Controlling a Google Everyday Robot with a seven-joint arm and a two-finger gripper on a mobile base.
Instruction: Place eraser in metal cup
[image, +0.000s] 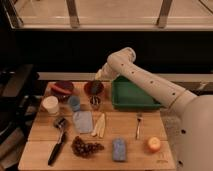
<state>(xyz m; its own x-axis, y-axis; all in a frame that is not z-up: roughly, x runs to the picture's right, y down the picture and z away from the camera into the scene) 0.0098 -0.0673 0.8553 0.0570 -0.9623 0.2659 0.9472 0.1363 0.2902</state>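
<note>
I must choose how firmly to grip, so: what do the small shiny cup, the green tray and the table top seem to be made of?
The metal cup: likely steel, polished; it shines and reflects. The green tray: probably plastic, smooth, one even colour. The table: wood, pale brown boards with visible seams. The claw hangs over the bowl just behind the metal cup.

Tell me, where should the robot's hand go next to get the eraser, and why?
Probably move the gripper down toward the eraser. The gripper hangs open above the red bowl, just behind the metal cup, apparently holding nothing, while the eraser lies on the table between the grapes and the orange.
</note>
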